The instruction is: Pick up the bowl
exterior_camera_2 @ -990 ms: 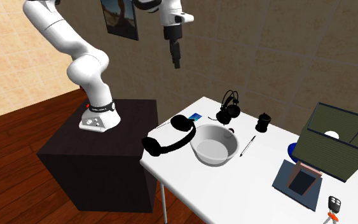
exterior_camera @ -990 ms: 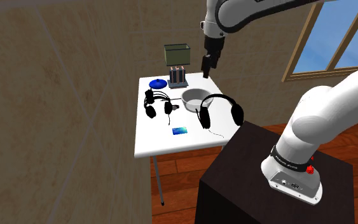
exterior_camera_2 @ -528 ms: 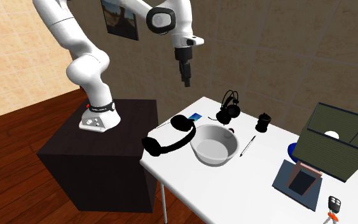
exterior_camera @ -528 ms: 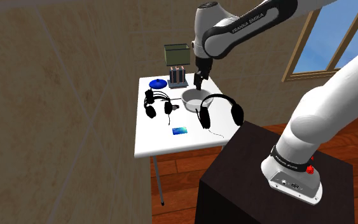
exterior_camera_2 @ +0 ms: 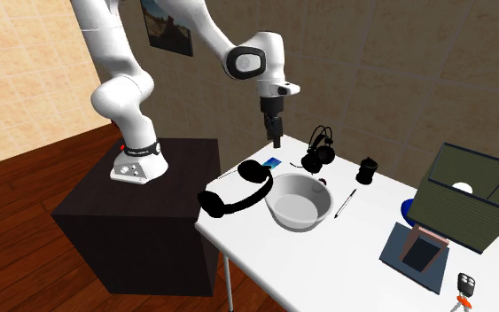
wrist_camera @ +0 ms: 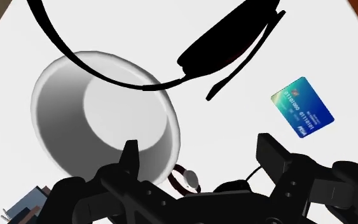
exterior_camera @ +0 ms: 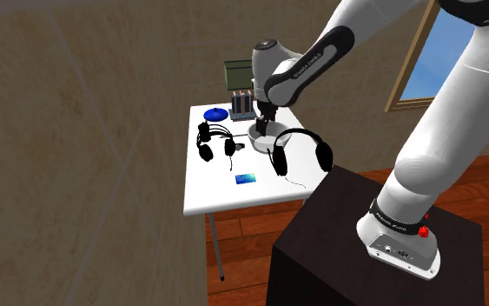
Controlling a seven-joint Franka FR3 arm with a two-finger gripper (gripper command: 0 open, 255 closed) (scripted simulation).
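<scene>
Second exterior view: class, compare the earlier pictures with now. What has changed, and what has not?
The tool has come down from high over the table toward the bowl; it is open and holds nothing. The bowl, the large headphones and the blue card lie where they were.

**Inspector A:** Lighting, shoulder view?

**Inspector B:** Moderate and even. The wall reads dull brown, and the white table [exterior_camera: 225, 196] is the brightest surface. Blue daylight shows through the window [exterior_camera: 455, 48].

**Inspector A:** Wrist view?

**Inspector B:** The table is flat white, near washed out. The bowl [wrist_camera: 107, 118] shades grey along its wall and paler on its floor. The gripper [wrist_camera: 200, 145] is almost a black silhouette with a faint grey sheen.

**Inspector A:** Second exterior view?

**Inspector B:** The arm [exterior_camera_2: 119, 89] carries soft grey shading, and the stand [exterior_camera_2: 132, 230] is dark.
</scene>
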